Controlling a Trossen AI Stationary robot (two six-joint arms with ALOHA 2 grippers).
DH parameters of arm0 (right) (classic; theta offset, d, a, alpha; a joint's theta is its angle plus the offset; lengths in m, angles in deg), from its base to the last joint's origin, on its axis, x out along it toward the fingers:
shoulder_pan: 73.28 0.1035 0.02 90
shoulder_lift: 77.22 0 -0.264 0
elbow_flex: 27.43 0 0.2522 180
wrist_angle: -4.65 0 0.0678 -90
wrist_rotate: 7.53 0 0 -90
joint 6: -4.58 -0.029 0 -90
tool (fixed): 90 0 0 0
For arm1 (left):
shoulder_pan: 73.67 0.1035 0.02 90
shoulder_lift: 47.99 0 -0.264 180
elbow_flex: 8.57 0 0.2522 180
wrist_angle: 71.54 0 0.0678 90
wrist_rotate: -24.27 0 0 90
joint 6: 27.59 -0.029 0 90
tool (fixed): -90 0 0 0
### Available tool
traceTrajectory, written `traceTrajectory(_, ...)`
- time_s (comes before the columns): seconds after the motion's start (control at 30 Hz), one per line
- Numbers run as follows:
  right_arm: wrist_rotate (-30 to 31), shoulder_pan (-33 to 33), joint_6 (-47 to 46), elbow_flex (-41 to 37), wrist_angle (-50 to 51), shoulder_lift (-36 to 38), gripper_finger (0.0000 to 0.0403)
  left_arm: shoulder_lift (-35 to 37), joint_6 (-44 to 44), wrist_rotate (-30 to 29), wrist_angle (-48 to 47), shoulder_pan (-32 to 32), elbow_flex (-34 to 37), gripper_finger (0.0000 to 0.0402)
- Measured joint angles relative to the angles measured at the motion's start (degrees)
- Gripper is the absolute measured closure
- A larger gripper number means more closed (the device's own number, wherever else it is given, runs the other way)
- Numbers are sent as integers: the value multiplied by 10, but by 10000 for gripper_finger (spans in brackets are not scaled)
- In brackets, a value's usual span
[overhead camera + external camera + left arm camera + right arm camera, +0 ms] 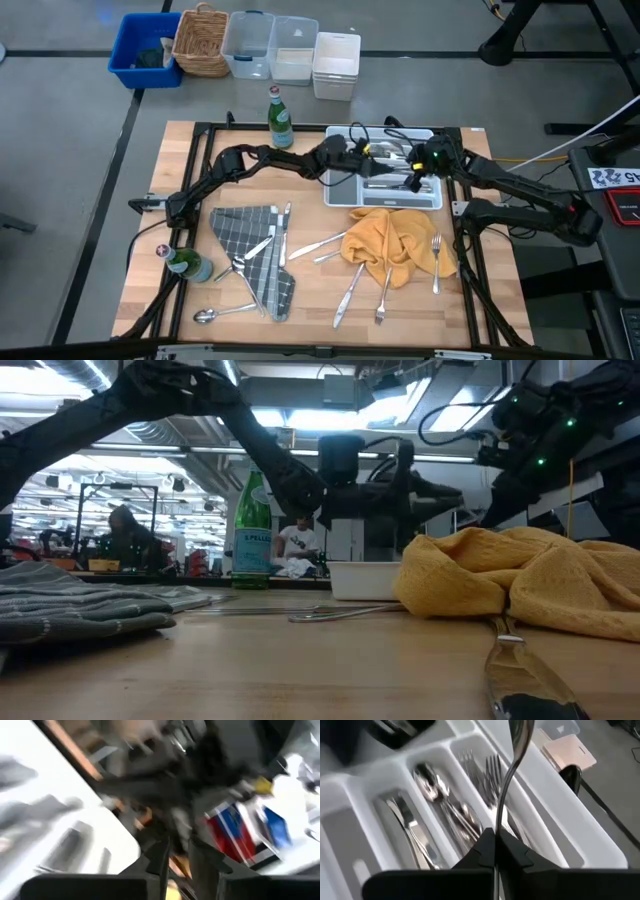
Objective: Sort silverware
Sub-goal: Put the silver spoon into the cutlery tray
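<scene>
The white compartmented tray stands at the table's far middle, with knives, spoons and forks each in a slot of their own. My right gripper hangs over the tray's right part, shut on one slim silver piece. My left gripper reaches level over the tray's middle; in the blurred left wrist view its fingers stand a little apart with nothing seen between them. More silverware lies loose near the yellow cloth and on the grey checked cloth. My right gripper pinches the slim piece between its two fingers, which meet around its thin shaft. It comes slanting down from the table's right side. The piece sticks out ahead of the fingertips over the fork slot, clear of the tray. The shaft runs on back between the fingers, out of the picture.
One green bottle stands just left of the tray's far side, another at the table's left edge. Beyond the far edge sit a blue bin, a wicker basket and clear boxes. A knife lies close to the low camera.
</scene>
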Motion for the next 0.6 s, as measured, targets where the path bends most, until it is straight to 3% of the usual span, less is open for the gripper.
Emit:
traceTrajectory(0.13, -10, -33, 34, 0, 13, 0, 394, 2, -15, 49, 19, -2, 0, 342)
traceTrajectory(0.4, -97, -94, 60, 0, 23, -21, 394, 43, -87, 71, 23, -2, 0, 341)
traceTrajectory(0.6, -184, -115, 126, 0, 27, -90, 394, 98, -166, 100, -64, -1, 0, 341)
